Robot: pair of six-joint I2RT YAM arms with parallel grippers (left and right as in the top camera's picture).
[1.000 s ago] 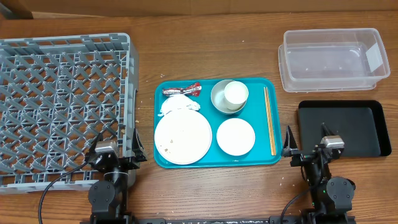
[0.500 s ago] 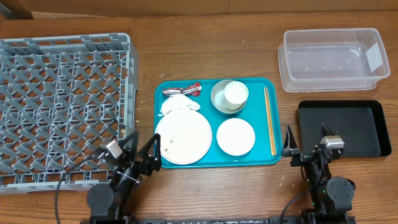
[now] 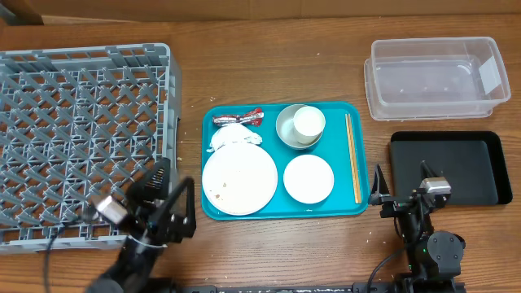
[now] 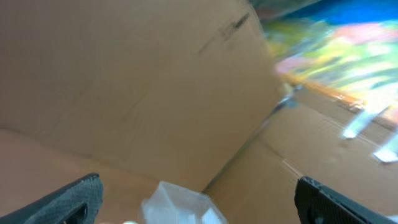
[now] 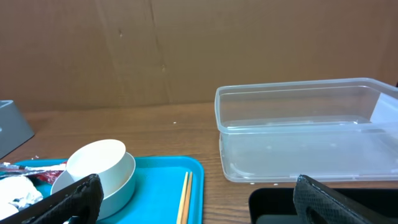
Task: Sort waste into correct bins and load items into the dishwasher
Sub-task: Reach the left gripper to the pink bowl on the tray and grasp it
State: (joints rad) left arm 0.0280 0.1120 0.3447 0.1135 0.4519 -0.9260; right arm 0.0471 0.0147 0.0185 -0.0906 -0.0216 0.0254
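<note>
At the near edge of the table, we find the left tool [image 3: 177,185] with its jaws spread wide and nothing between them, just off the near right corner of the grey dish rack [image 3: 81,138]. Its wrist view is blurred and gives us mostly brown cardboard. The right tool [image 3: 400,183] is just as wide and holds nothing, sitting between the teal tray [image 3: 277,213] and the black tray [image 3: 456,167].

Nearest us on the teal tray lie the large white plate [image 3: 239,181], speckled with crumbs [image 3: 218,195], and the small white dish [image 3: 308,178] beside it. Behind them the white cup [image 3: 308,122] sits inside the pale white bowl [image 3: 285,134]. The crumpled napkin [image 3: 230,137] touches the plate's far rim, and the red-and-silver wrapper [image 3: 238,119] lies just beyond it. Wooden chopsticks [image 3: 352,159] lie along the tray's right side. Farthest off, the clear tub [image 3: 435,77] stands behind the black tray.
</note>
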